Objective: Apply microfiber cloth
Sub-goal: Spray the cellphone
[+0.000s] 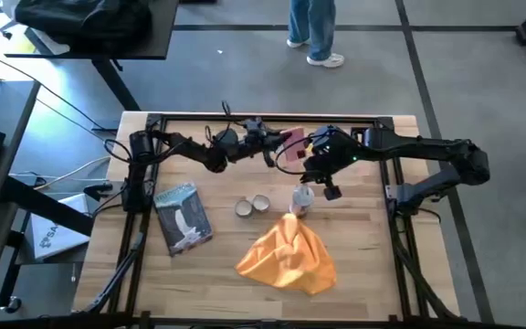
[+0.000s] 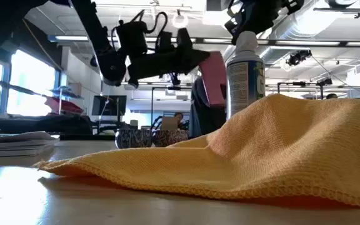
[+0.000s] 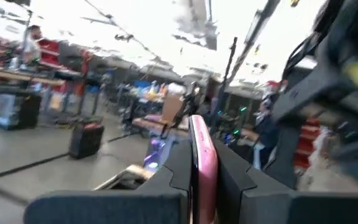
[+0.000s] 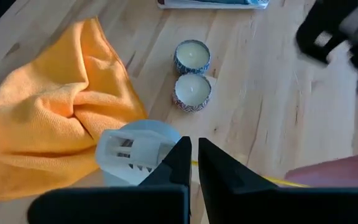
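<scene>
The orange-yellow microfiber cloth (image 1: 289, 256) (image 2: 280, 150) (image 4: 48, 124) lies crumpled on the table's near middle, with no gripper on it. Just beyond it stands a white spray bottle (image 1: 302, 199) (image 2: 245, 75). My right gripper (image 1: 325, 185) (image 4: 195, 152) hovers shut right over and beside the bottle's cap (image 4: 135, 152). My left gripper (image 1: 279, 146) (image 3: 201, 155) is raised over the table's far middle, shut on a flat pink object (image 1: 292, 139) (image 2: 212, 78). My left gripper pinches the flat pink object between its two fingers, one on each broad face (image 3: 204, 168). The fingers reach roughly level from the table's left. The object stands on edge, lifted clear of the table. My right gripper's shut fingers stand close against the bottle's cap; whether they touch it I cannot tell.
Two small round tins (image 1: 253, 206) (image 4: 191, 74) sit side by side left of the bottle. A grey-and-white flat packet (image 1: 183, 217) lies further left. A person (image 1: 315, 27) stands beyond the table's far edge. Bare wood shows at the near left (image 1: 153, 283).
</scene>
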You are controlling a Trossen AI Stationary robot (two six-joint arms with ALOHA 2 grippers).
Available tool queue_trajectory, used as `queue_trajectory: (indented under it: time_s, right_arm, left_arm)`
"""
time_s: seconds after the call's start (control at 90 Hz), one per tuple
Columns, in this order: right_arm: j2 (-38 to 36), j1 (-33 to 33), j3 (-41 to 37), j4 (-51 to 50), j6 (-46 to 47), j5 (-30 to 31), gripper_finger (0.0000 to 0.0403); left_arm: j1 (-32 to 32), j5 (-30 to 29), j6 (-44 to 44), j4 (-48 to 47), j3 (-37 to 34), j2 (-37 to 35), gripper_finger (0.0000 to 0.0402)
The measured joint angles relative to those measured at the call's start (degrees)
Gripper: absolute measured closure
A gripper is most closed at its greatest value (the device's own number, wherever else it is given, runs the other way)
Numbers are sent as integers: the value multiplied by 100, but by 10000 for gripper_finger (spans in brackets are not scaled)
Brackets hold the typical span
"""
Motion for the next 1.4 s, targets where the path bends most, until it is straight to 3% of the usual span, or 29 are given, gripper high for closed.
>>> queue_trajectory:
  time_s: [0.256, 0.567, 0.778, 1.078, 1.189, 1.4]
  right_arm:
    - [1, 0, 0, -1, -7, 0, 403]
    - [0, 4, 0, -3, 51, 2, 403]
    - [0, 4, 0, -2, 40, 2, 403]
    - [0, 4, 0, -2, 7, 0, 403]
    - [1, 4, 0, 0, 4, 0, 403]
    - [2, 4, 0, 0, 0, 0, 403]
  left_arm:
    - [100, 104, 91, 13, -591, -507, 389]
    - [-205, -81, 341, -125, -507, -140, 389]
    - [-278, -79, 1049, -205, -500, -20, 389]
    - [-320, -272, 4093, -476, -500, 7, 389]
    - [-432, -352, 5768, -656, -500, 7, 389]
    - [-846, -1043, 9194, -796, -500, 7, 389]
